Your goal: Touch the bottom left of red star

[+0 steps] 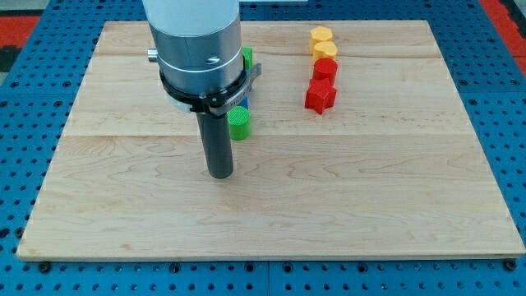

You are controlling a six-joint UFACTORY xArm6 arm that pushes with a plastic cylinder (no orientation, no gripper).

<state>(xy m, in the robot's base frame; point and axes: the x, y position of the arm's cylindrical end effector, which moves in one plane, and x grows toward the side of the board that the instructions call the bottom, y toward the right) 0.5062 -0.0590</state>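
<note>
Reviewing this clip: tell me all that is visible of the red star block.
The red star is a small glossy block, plastic by its look, lying flat on the wooden board toward the view's upper right. It is the lowest of a short column; a red block sits right above it, apparently touching. My tip is far off to the view's lower left, not touching it.

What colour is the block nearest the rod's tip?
Green, just right of my tip; camera view.

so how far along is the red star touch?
Nothing done yet. My tip rests on bare board, just below the green block, well to the view's left of the red star. In hand: nothing touched. Left: travel right to the star's bottom-left corner and make contact.
</note>
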